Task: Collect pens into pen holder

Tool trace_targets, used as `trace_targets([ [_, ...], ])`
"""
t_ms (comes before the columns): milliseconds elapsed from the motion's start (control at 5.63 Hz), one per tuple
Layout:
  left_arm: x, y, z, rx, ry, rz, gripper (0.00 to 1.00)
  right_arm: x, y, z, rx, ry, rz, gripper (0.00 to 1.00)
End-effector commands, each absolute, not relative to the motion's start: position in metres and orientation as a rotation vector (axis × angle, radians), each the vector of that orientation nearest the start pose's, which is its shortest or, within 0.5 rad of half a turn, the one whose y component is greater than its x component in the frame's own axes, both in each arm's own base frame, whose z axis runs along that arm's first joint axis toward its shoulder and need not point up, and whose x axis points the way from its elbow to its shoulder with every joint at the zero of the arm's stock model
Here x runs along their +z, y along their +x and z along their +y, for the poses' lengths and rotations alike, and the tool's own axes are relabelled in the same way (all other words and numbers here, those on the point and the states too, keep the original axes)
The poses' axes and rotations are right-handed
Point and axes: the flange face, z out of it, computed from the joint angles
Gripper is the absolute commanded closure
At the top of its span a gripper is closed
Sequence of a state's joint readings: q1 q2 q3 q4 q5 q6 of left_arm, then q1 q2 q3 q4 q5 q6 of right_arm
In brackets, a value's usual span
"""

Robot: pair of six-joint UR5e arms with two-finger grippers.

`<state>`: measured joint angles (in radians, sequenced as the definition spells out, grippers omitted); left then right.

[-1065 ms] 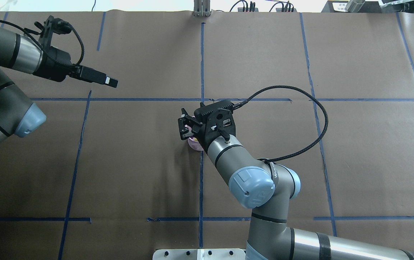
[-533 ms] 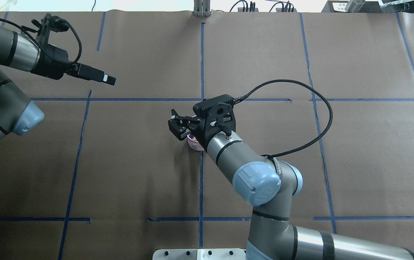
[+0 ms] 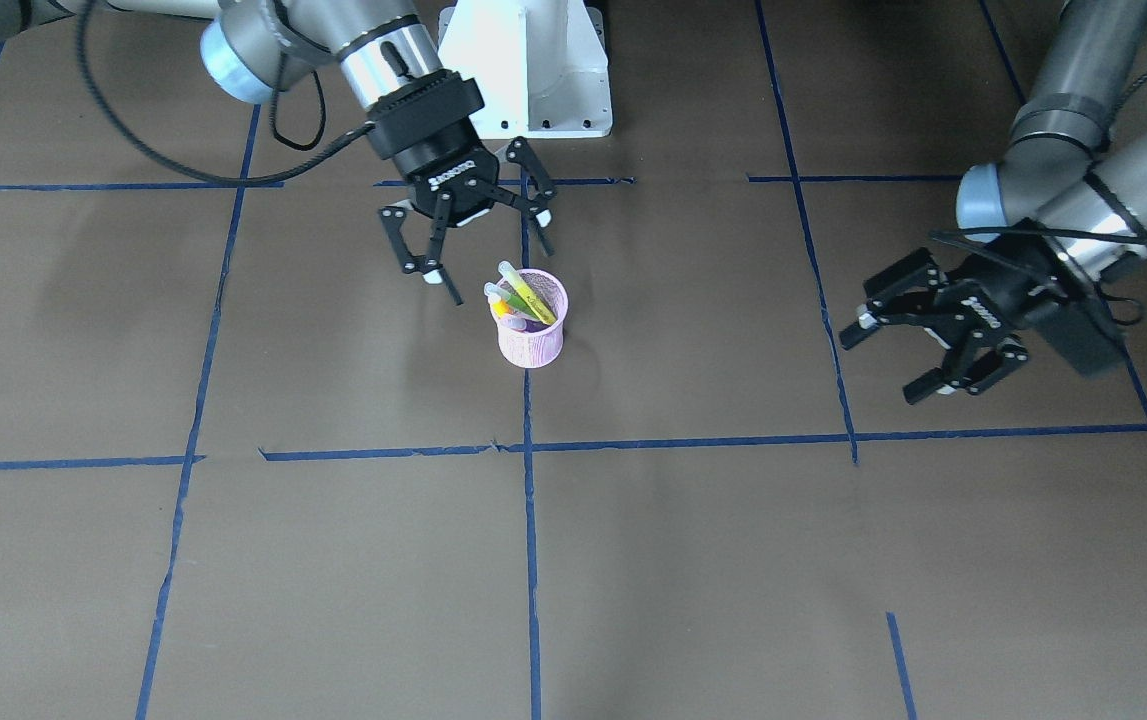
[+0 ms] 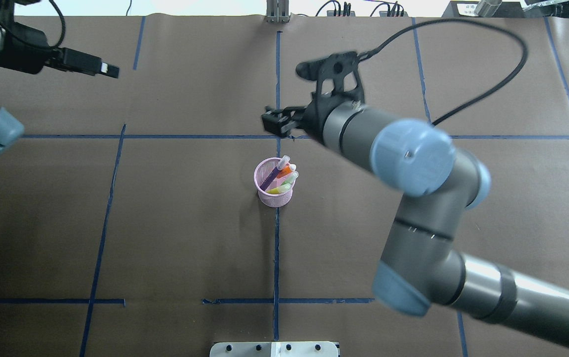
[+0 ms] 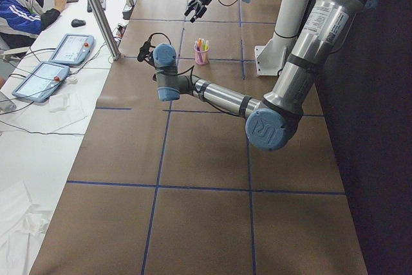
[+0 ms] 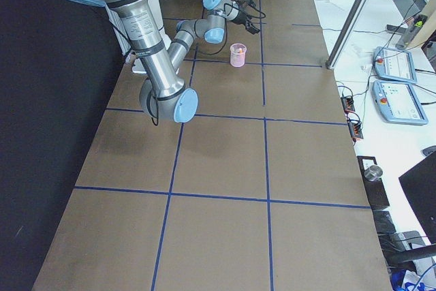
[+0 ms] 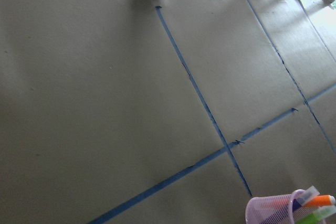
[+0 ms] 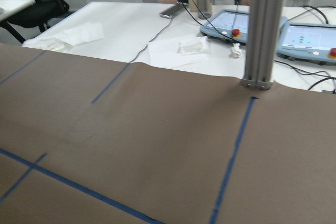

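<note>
Pens, all four, stand inside the pink mesh pen holder (image 4: 275, 199). From overhead I make out the purple pen (image 4: 273, 177), the orange pen, the green pen and the yellow pen. They lean together with their pale caps poking past the rim on its right side. The holder sits upright at the middle of the brown papered table (image 4: 165, 223), right on the blue tape line (image 4: 276, 258) running from near to far.

My right gripper (image 3: 481, 250) hangs in the air over the holder, touching neither the cup nor the pens. Its jaws are spread wide and hold nothing. The left gripper (image 3: 885, 366) is well apart from the holder, towards the far left of the table. Its jaws are also spread and empty.
</note>
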<state>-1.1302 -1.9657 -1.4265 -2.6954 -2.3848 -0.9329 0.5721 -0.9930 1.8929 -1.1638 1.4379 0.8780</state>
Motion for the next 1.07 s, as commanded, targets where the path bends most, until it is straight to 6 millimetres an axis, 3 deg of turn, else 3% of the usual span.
trace_targets([
  [0,0.412,0.156,-0.634,0.126,0.562,1.152,0.01,0.176,-0.325,-0.509,-0.021,0.572,-0.813,0.00],
  [178,0.428,0.120,-0.651,0.057,0.497,1.070,0.01,0.207,-0.283,-0.534,-0.050,0.488,-0.650,0.00],
  [355,0.439,0.090,-0.666,-0.043,0.568,0.924,0.00,0.257,-0.242,-0.553,-0.165,0.376,-0.452,0.00],
  [533,0.471,0.076,-0.664,-0.042,0.584,0.805,0.00,0.291,-0.190,-0.570,-0.205,0.311,-0.365,0.00],
  [888,0.508,0.032,-0.666,-0.067,0.423,0.684,0.00,0.358,-0.093,-0.600,-0.099,0.113,-0.622,0.00],
])
